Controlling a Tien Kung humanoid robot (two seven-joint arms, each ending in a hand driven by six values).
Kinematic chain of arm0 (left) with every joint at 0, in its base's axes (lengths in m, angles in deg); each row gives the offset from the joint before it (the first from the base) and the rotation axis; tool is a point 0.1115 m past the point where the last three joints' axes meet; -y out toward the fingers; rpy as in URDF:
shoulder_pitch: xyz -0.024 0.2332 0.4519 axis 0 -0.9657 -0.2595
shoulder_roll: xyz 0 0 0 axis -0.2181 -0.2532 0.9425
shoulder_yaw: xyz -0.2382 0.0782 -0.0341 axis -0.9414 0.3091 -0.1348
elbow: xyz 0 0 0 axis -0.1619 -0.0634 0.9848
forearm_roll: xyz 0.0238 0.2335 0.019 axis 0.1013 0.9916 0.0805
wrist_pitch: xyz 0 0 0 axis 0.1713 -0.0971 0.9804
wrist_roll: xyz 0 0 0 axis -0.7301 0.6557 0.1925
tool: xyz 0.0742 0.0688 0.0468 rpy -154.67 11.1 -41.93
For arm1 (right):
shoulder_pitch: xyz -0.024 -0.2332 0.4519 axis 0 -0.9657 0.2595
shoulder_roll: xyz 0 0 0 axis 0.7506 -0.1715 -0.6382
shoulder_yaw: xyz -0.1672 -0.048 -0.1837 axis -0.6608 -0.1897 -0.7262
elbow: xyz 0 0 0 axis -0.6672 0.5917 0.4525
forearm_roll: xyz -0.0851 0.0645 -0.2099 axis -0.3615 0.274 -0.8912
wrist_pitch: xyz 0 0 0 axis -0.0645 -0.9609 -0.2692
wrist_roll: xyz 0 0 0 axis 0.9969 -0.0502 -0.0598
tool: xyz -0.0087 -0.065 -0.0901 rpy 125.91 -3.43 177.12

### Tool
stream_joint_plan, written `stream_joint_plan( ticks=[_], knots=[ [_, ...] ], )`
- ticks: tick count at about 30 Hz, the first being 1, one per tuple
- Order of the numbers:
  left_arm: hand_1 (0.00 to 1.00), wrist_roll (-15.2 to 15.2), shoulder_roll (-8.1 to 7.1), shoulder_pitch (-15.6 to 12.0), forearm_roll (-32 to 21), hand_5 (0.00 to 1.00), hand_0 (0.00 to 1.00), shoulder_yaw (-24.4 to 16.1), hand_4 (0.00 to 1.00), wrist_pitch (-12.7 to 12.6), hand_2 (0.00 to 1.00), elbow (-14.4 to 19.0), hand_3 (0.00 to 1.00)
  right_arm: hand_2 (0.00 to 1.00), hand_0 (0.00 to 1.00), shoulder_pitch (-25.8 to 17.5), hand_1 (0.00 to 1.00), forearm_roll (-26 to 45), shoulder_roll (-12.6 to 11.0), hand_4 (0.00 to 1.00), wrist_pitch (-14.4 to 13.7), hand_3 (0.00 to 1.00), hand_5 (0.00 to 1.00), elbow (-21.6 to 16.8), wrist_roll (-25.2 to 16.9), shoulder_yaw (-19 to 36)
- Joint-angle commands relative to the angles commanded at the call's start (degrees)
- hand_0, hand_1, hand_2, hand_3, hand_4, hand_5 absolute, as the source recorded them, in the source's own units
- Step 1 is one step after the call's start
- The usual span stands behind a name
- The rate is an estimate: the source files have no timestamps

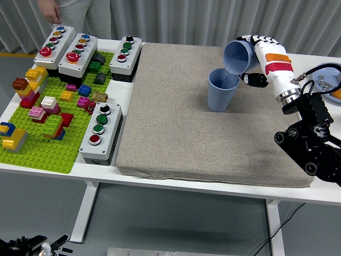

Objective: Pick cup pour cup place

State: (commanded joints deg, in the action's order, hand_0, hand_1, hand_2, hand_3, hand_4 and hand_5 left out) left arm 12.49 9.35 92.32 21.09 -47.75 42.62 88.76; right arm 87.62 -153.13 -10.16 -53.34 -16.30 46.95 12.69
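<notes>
A blue cup (pixel 220 90) stands upright on the grey mat (pixel 176 122), right of its middle. My right hand (pixel 257 56) is shut on a second blue cup (pixel 238 57), holding it tipped over with its mouth facing down-left, right above the standing cup's rim. The tipped cup's lip nearly touches that rim. My right arm reaches in from the lower right. My left hand is just in view at the bottom left.
A green brick baseplate (pixel 40 146) with several loose bricks covers the table's left. Three button boxes (pixel 80 50) stand at the back left, another (pixel 100 133) at the mat's left edge. A blue dish (pixel 330 80) with small parts sits at far right. A person (pixel 69 13) stands at top left.
</notes>
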Motion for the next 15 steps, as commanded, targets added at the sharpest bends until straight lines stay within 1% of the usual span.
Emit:
stream_joint_plan(
  ticks=[15],
  knots=[
    [0.765, -0.08, 0.0, -0.12, 0.4, 0.998, 0.772, -0.3, 0.511, 0.03, 0.822, 0.0, 0.684, 0.549, 0.805, 0.1, 0.663, -0.56, 0.23, 0.746, -0.19, 0.607, 0.127, 0.58, 0.78, -0.57]
  ],
)
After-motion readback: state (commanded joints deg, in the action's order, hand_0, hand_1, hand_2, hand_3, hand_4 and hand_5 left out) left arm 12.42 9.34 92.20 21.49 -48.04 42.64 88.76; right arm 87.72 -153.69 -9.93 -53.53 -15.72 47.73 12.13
